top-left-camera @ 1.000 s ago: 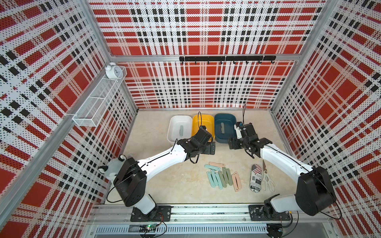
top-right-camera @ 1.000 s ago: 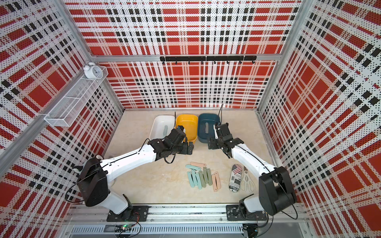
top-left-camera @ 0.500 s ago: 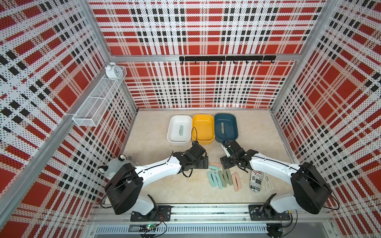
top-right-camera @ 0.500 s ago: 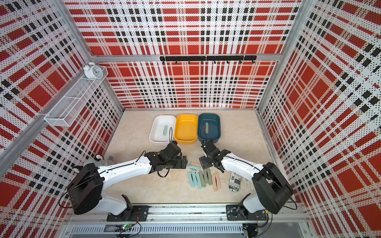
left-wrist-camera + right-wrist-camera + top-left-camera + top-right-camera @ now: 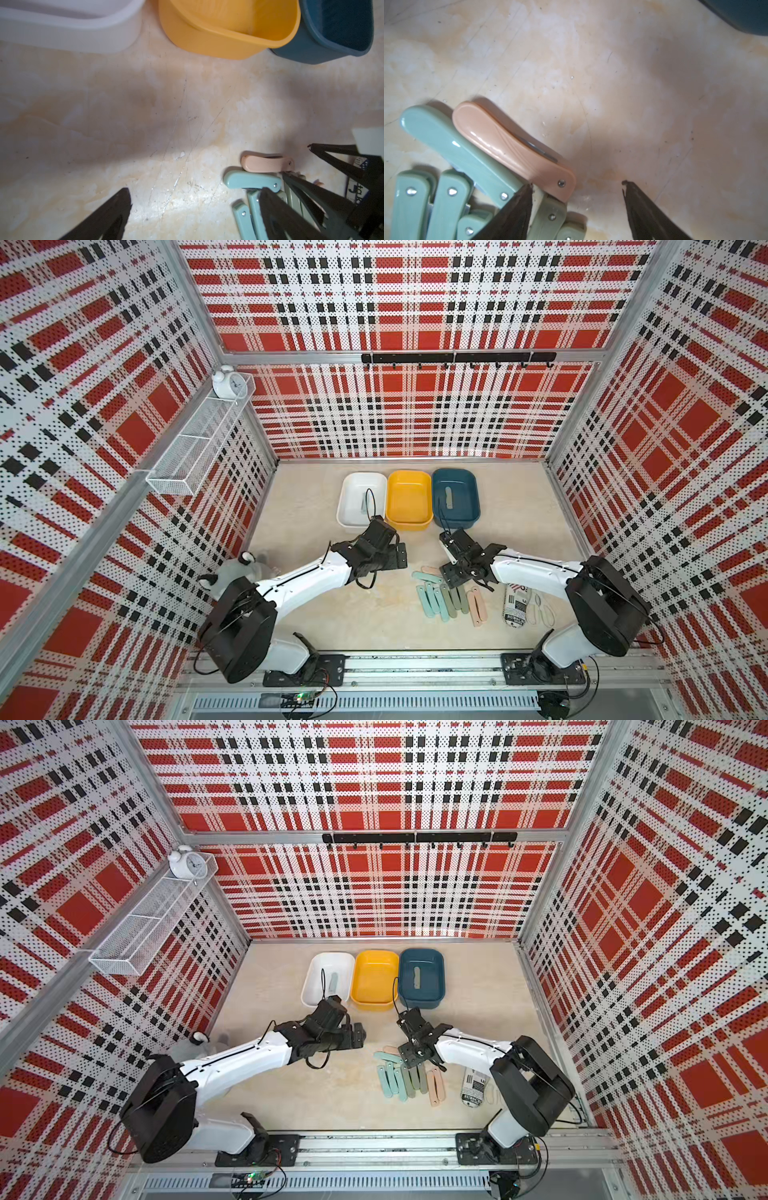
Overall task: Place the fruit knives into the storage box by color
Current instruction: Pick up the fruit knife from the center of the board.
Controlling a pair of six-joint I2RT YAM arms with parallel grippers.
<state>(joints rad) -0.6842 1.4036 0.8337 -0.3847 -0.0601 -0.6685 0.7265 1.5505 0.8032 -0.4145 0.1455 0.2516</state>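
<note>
Several fruit knives (image 5: 440,601) in teal, sage and peach lie fanned out near the table's front, seen in both top views (image 5: 405,1079). One teal knife lies in the white storage box (image 5: 351,522), and another knife (image 5: 448,498) lies in the blue box (image 5: 473,497). The yellow box (image 5: 409,522) holds nothing. My right gripper (image 5: 577,187) is open and low over the pile's far end. The pivot end of a peach knife (image 5: 508,141) and a sage knife's end (image 5: 550,214) lie between its fingers. My left gripper (image 5: 195,195) is open over bare table just left of the pile.
A newspaper-print cylinder (image 5: 516,605) and white-handled scissors (image 5: 542,610) lie right of the knives. A plush toy (image 5: 232,572) sits by the left arm's base. A wire shelf (image 5: 195,452) with a clock (image 5: 227,383) hangs on the left wall.
Both arms have drawn back from the boxes toward the front. The right gripper has come down onto the pile's far end and narrowed a little. The left gripper now sits beside the pile.
</note>
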